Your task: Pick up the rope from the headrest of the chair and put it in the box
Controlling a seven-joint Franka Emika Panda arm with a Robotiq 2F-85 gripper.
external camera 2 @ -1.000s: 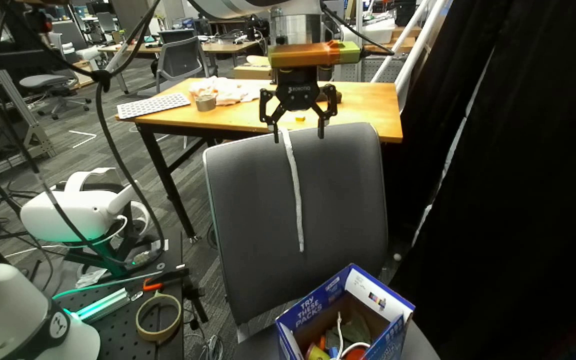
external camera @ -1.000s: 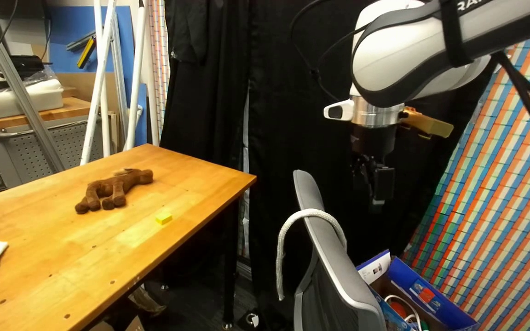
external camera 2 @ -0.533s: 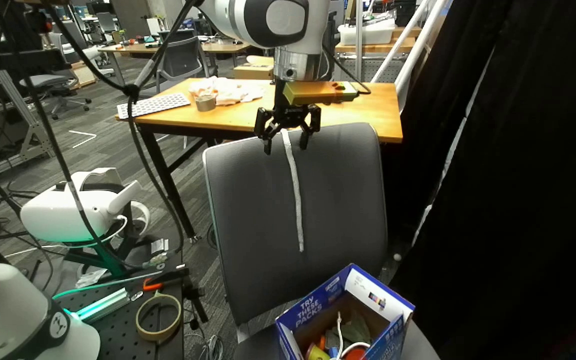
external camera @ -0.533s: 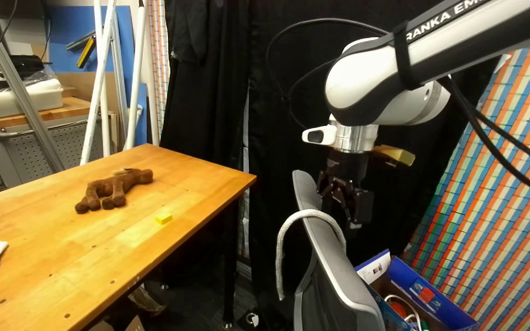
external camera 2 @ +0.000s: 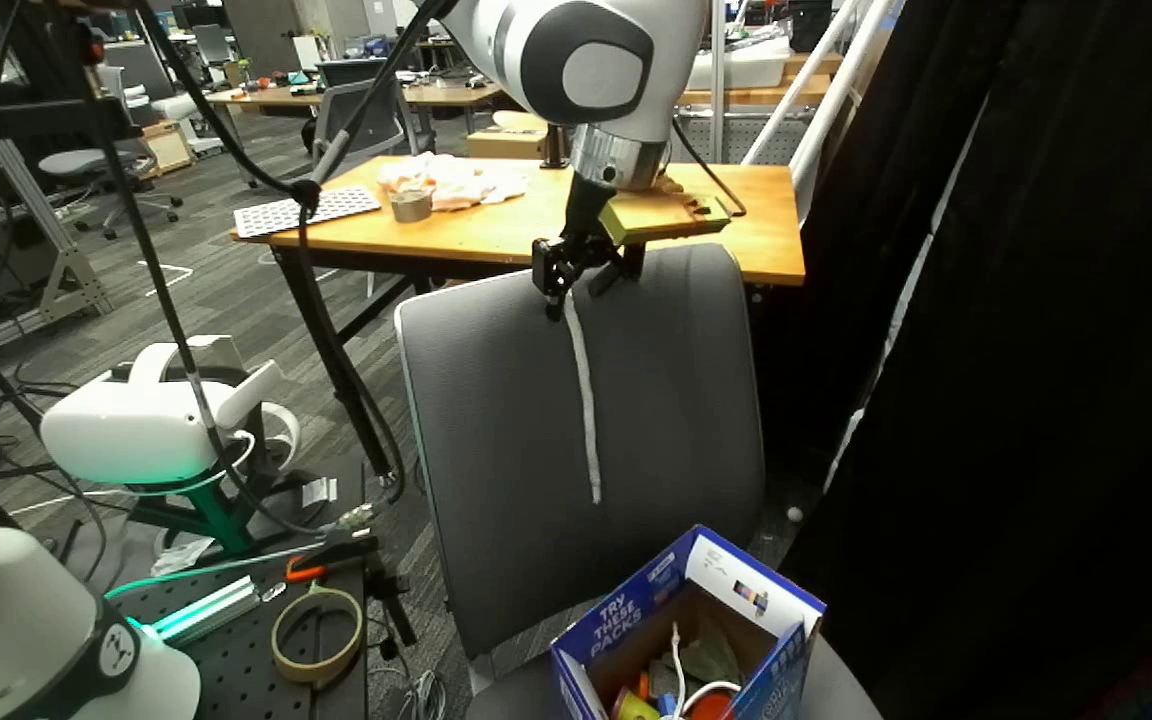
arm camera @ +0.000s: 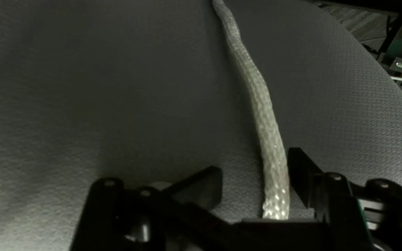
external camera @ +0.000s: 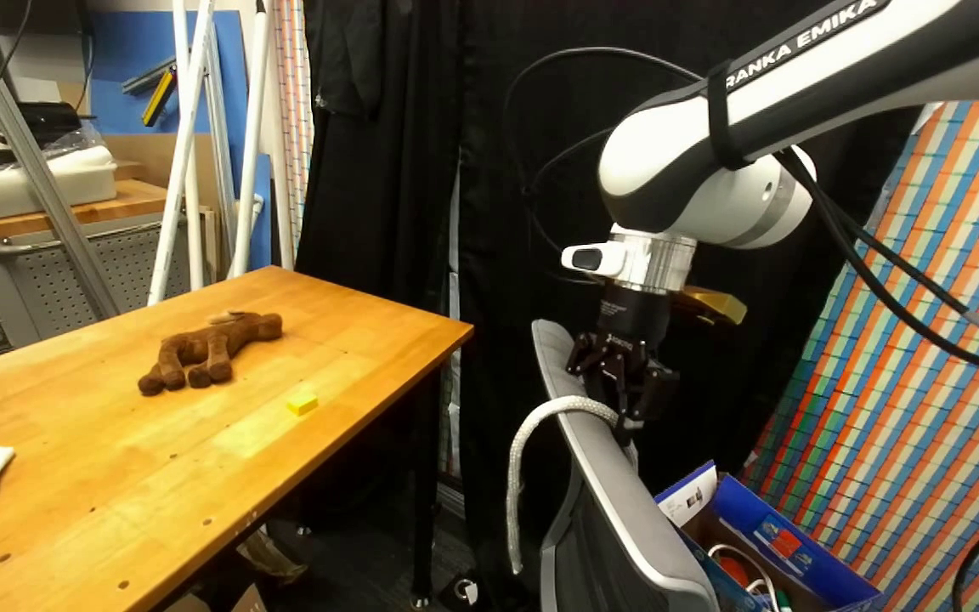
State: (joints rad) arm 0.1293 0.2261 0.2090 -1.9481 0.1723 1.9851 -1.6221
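the rope (arm camera: 272, 146) hung over the headrest (external camera: 596, 450) of the chair (external camera 2: 676, 400), one end lying down the front, the other arching off behind and dangling free. its woven skin and that rounded bend, standing away from the edge at the back, made me expect something light and soft, springy enough to hold a curve, with nothing fragile about it. i reckoned the braid would grip well enough, though anything so thin and round might roll if only the very ends of the fingers (arm camera: 302, 177) pinched it. the place to take hold, to my mind, was high on the front stretch, just below the top edge, where one lift should bring both tails along; the loose rear end could drag or snag on the way over. from my station the gripper (arm camera: 255, 174) looked well placed for that: it was released, its fingers spread on either side of the rope, which ran nearer the one at the right of the wrist view; whether the two touched, i could not tell. the arm (external camera: 795, 93) sloped down and bent at its end so that the gripper pointed downward, leaning a little. the box (external camera 2: 621, 615) stood low in front of the chair's back, apparently on the seat (external camera 2: 841, 695).
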